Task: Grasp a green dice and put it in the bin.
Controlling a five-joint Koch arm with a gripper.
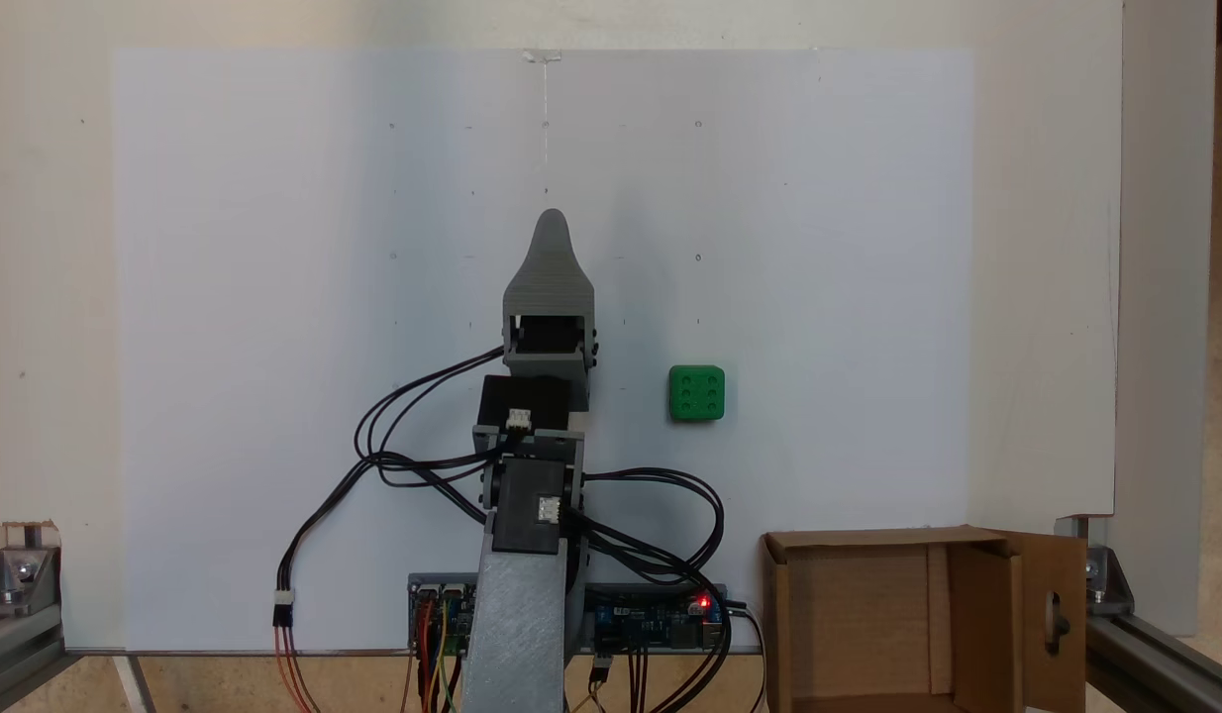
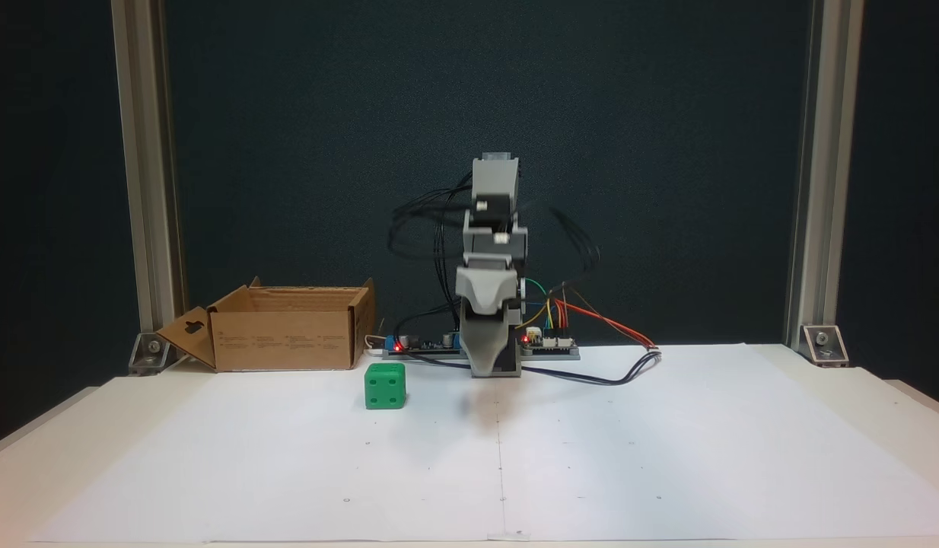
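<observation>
The green dice (image 1: 696,393) (image 2: 384,385) lies on the white paper, its top face showing six pips in a fixed view. My grey gripper (image 1: 552,223) (image 2: 488,371) hangs just above the sheet near the middle, a short way to one side of the dice and not touching it. Its jaws lie one behind the other, so a single tip shows and nothing is seen between them. The bin (image 1: 779,614) (image 2: 279,339), an open brown cardboard box, stands at the table edge beside the arm's base, and its slotted flap (image 1: 1052,619) (image 2: 186,335) folds outward.
Circuit boards (image 1: 651,609) (image 2: 549,346) with red lights sit at the arm's base, with black and coloured cables (image 1: 373,456) (image 2: 591,377) looping around them. Aluminium frame posts (image 2: 138,190) and corner brackets (image 1: 17,574) stand at the table's corners. White paper (image 1: 274,297) covers the table.
</observation>
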